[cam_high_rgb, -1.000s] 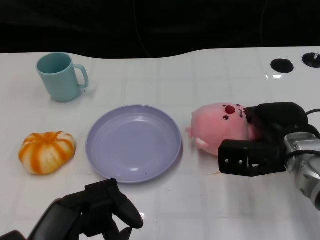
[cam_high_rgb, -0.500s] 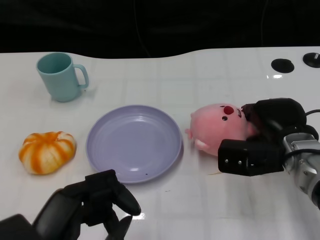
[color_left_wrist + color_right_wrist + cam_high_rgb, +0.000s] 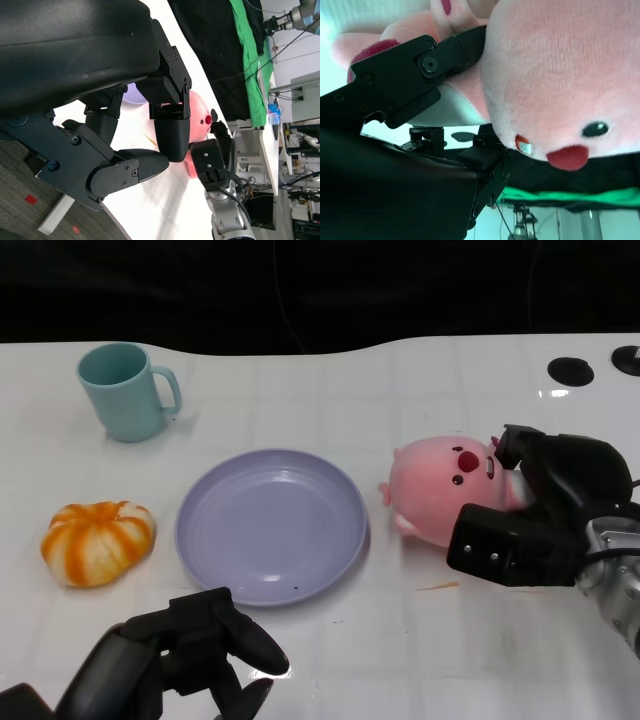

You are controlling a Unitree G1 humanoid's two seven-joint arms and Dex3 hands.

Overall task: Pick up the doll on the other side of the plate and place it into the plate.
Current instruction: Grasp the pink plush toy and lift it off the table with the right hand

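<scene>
No readable txt, labels, brands or nos. on anything in these views, incl. the background equipment.

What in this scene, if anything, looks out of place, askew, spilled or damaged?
Little stands out. The pink doll lies tipped on its side beside the purple plate, gripped by the right hand. A thin orange streak marks the table near it. The mug stands upright; nothing looks spilled or broken.
</scene>
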